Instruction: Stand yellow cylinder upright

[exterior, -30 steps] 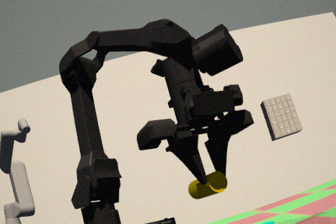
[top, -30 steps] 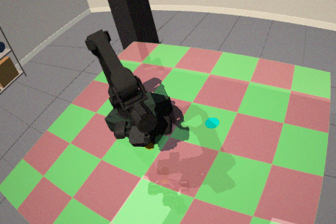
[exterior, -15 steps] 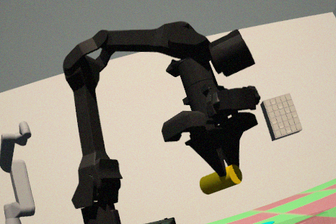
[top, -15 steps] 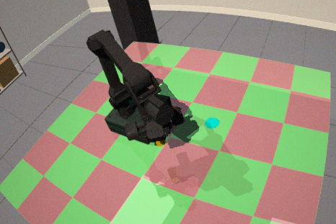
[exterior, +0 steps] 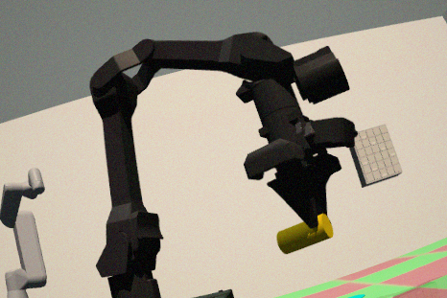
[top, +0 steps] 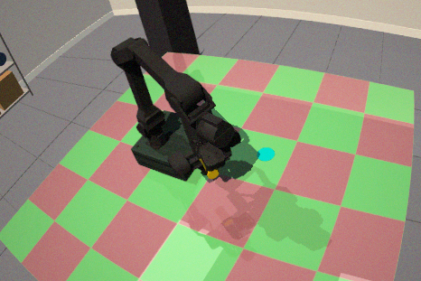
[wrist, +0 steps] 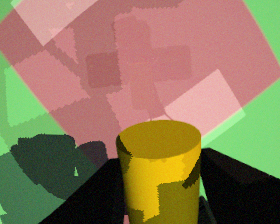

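The yellow tall cylinder is held in the air, on its side and slightly tilted in the exterior view. My gripper is shut on it, with one dark finger at each side in the wrist view. The fingers hide part of its surface. The cyan circle lies flat on the checkered mat, to the right of the gripper in the top view. Only a sliver of it shows at the bottom edge of the exterior view. The cylinder is off to the side of the circle, not over it.
The red and green checkered mat carries the arm's dark base. Arm shadows fall across the mat between the gripper and the circle. A dark pedestal with a grey device stands behind the mat.
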You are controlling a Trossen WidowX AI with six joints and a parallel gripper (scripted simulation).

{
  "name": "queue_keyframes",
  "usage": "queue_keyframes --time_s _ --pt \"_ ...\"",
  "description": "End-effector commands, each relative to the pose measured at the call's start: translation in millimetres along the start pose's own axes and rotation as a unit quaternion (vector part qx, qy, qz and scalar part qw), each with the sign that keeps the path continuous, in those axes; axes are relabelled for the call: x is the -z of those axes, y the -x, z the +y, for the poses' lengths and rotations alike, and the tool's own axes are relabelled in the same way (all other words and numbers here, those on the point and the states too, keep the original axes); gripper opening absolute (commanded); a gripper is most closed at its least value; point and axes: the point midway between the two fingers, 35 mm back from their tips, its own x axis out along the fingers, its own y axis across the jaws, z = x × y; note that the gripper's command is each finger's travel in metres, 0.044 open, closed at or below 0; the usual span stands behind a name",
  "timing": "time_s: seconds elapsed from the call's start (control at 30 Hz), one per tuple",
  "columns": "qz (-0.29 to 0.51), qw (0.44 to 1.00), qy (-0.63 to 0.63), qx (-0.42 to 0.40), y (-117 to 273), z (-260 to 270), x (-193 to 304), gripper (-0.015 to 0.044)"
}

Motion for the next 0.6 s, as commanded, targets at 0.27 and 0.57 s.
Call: queue_keyframes --time_s 0.27,0.57 --pt "0.002 0.994 0.112 0.0 2 27 -4 0.0105" --pt "0.004 0.981 0.193 -0.002 3 48 -3 0.0105"
